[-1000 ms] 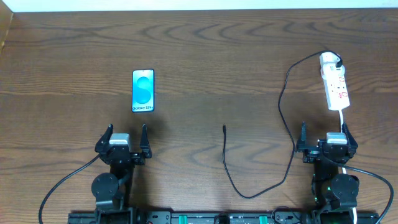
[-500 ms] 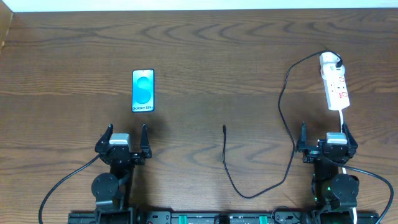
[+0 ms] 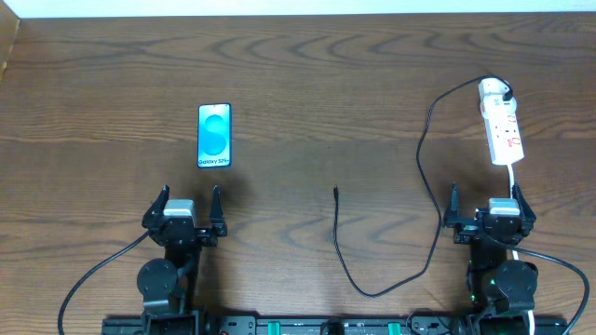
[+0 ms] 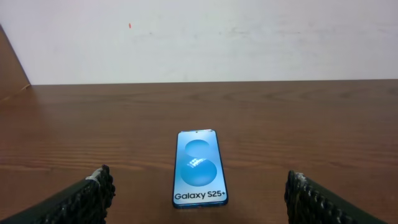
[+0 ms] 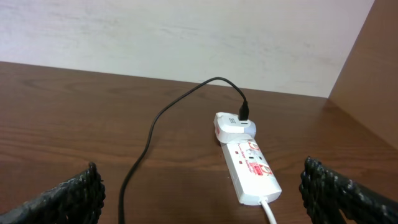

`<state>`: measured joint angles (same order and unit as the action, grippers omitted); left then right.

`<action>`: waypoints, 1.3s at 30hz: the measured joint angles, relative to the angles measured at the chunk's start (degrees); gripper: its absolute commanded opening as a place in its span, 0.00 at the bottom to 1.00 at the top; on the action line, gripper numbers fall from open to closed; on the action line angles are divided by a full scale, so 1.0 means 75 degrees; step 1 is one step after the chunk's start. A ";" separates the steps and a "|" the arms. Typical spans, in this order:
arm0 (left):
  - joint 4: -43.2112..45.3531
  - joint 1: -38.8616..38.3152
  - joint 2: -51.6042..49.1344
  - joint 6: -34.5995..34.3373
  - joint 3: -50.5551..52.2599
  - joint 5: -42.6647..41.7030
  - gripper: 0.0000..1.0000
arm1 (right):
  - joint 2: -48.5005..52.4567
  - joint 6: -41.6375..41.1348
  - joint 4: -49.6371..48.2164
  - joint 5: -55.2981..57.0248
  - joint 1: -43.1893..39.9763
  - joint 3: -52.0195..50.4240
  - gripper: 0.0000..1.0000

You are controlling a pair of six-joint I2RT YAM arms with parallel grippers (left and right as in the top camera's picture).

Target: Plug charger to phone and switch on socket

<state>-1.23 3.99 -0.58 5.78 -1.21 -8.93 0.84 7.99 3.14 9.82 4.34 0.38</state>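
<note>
The phone (image 3: 214, 136) lies flat, screen up and bright blue, on the left half of the table; it also shows in the left wrist view (image 4: 199, 167). My left gripper (image 3: 191, 202) is open and empty just nearer than the phone (image 4: 199, 200). The socket (image 3: 501, 127), a white power strip, lies at the far right (image 5: 252, 169). The charger's white adapter (image 3: 494, 91) sits in its far end (image 5: 234, 126). The black cable (image 3: 424, 158) loops down to a free plug tip (image 3: 335, 192) mid-table. My right gripper (image 3: 484, 198) is open and empty, just nearer than the strip (image 5: 202, 199).
The strip's white cord (image 3: 513, 177) runs toward my right arm base (image 3: 498, 270). The cable's loop (image 3: 372, 290) lies near the table's front edge between the two arm bases. A white wall (image 4: 199, 37) stands behind the far table edge.
</note>
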 measured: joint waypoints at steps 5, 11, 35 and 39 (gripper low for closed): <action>0.0006 0.0000 0.0000 0.0000 0.0000 -0.0003 0.89 | 0.0000 0.0000 0.0000 0.0000 0.0000 0.0000 0.99; 0.0117 0.0000 0.0000 0.0000 0.0003 -0.0041 0.89 | 0.0000 0.0003 0.0000 0.0000 0.0000 0.0000 0.99; 0.0542 0.0000 -0.3083 -0.1008 -0.2964 -0.0201 0.89 | 0.0000 0.0003 0.0000 -0.0020 -0.0006 0.0000 0.99; 0.0029 0.0000 -0.4494 -0.1029 -0.4299 -0.0201 0.89 | 0.0000 0.0003 0.0003 -0.0029 -0.0006 0.0000 0.99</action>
<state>-1.02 3.99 -34.28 -1.93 -33.45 -10.44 0.84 8.01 3.16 9.61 4.29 0.38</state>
